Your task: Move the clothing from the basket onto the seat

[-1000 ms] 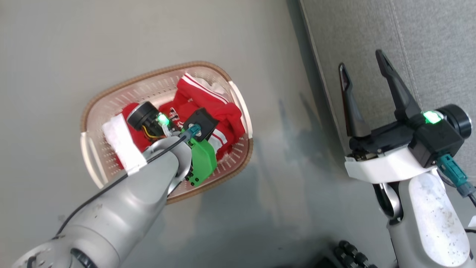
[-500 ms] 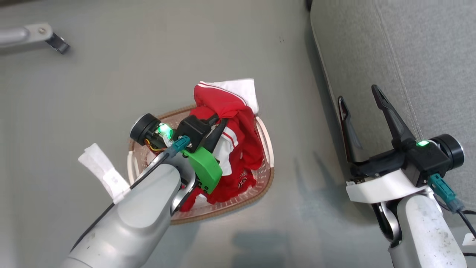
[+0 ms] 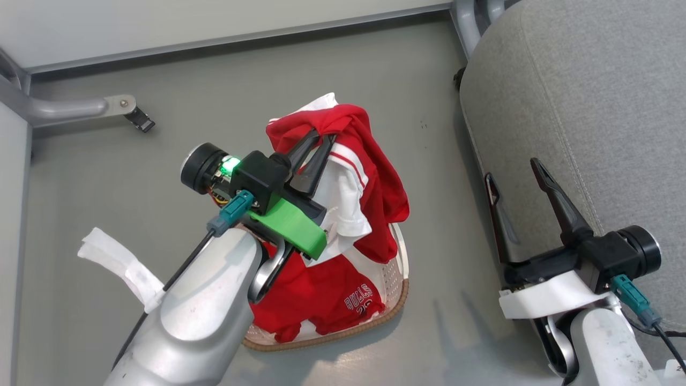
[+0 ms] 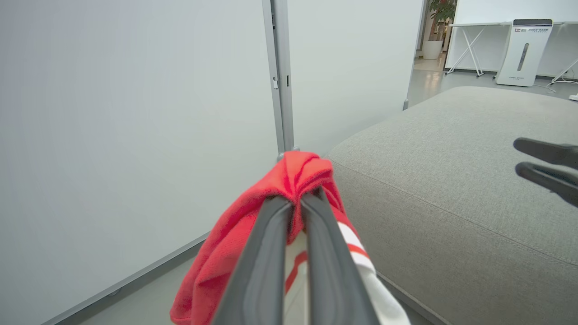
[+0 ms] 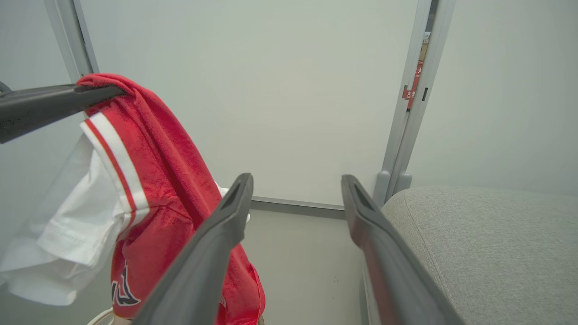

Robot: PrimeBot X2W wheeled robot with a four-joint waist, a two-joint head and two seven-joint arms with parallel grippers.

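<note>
One garment (image 3: pixel 383 182) has risen from the basket (image 3: pixel 332 335), clenched in your left jaws; right jaws released; seat (image 3: pixel 589 107) at 3 o'clock.

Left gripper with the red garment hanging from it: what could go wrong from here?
The left gripper pinches only a small fold of the red garment, so it may slip free. The open right gripper stands at the edge of the seat; the hanging fabric could catch on it when swung across.
</note>
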